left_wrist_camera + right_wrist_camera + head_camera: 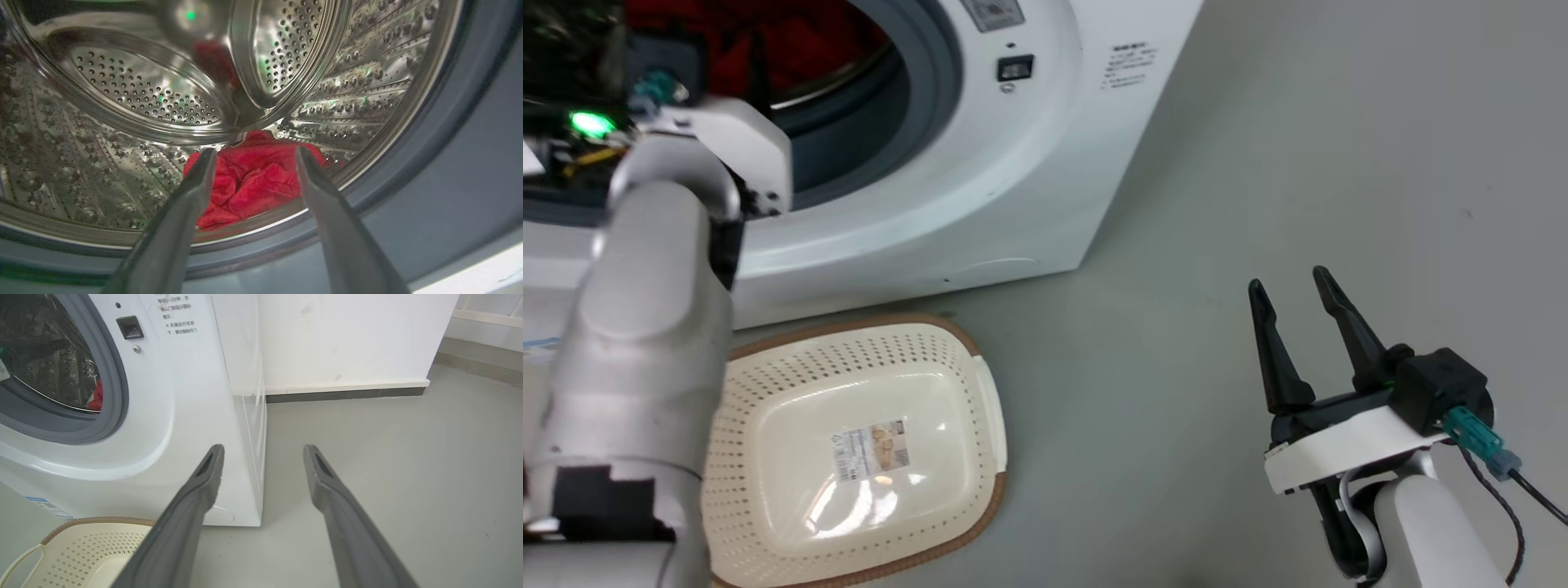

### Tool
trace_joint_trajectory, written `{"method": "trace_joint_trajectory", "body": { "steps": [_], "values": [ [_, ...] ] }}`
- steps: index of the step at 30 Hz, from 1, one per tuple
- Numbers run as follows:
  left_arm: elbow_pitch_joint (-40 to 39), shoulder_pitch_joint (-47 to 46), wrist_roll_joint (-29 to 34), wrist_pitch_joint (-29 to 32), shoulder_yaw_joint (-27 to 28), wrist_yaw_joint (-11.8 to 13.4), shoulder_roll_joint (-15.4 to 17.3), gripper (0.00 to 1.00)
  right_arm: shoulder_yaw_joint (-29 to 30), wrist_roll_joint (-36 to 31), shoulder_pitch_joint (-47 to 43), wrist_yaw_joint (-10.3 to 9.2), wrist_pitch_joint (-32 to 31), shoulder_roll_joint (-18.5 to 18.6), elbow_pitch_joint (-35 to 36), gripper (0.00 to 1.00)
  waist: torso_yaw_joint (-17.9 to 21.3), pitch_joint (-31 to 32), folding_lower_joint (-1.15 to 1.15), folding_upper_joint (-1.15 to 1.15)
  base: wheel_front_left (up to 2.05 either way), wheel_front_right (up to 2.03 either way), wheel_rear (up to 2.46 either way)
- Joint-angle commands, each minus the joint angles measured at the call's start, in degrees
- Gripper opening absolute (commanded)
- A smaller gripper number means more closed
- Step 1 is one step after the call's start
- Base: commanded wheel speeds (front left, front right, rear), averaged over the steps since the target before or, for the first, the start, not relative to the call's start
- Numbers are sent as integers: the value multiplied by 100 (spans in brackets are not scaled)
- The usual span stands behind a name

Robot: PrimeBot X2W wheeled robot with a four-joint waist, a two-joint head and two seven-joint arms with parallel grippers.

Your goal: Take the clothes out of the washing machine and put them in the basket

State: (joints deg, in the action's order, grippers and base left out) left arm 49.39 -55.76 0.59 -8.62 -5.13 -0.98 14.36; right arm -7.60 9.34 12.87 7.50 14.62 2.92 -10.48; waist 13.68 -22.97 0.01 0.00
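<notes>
Inside white front-loading washing machine, low in perforated steel drum: crumpled bright red fabric clothes. Your left hand sits at grey rubber-ringed porthole, long dark fingers spread, grasping nothing. Heap lies straight ahead, beyond tips; no clear long axis. Your right hand, likewise released, hangs well right of machine: left is nearer. Cream perforated oval plastic basket just before machine front, no garment inside.

Pale grey forearm, white wrist bracket, teal plug, black-fingered right end effector
</notes>
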Motion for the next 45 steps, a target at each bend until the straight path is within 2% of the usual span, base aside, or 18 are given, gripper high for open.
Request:
{"method": "trace_joint_trajectory", "body": {
  "steps": [1,12,17,24,35,36,37,38,45],
  "values": [
    [157,-279,48,130,-10,13,115,100,-81,118,151,-2,43,-6,-70,100,345,-373,-1,0,0,0,0],
    [789,-1662,412,1223,-288,-123,929,100,-492,744,525,-2,60,-7,-48,100,827,-1170,-1,0,0,0,0],
    [937,-2152,504,1933,-363,-249,1300,100,-690,899,659,-2,60,-8,-6,100,1005,-1483,-1,0,0,0,0],
    [1002,-2575,487,3059,-333,-278,1712,100,-982,1112,748,-2,59,-7,-2,100,1225,-1752,-1,0,0,0,0],
    [654,-2477,329,4425,-219,-105,1957,99,-1246,1279,727,-2,59,-7,-11,100,1362,-1811,-1,0,0,0,0],
    [573,-2453,309,4533,-204,-86,1964,48,-1260,1278,730,-2,59,-6,-14,100,1364,-1812,-1,0,0,0,0],
    [496,-2413,271,4652,-185,-66,1957,30,-1283,1297,730,-2,59,-7,-17,100,1365,-1809,-1,0,0,0,0],
    [394,-2380,260,4723,-175,-48,1959,0,-1295,1319,733,-2,59,-7,-21,100,1365,-1809,-1,0,0,0,0],
    [-408,-1976,111,5066,-51,177,2022,0,-1335,1369,797,-2,59,-6,-73,100,1376,-1765,-1,0,0,0,0]
  ]
}}
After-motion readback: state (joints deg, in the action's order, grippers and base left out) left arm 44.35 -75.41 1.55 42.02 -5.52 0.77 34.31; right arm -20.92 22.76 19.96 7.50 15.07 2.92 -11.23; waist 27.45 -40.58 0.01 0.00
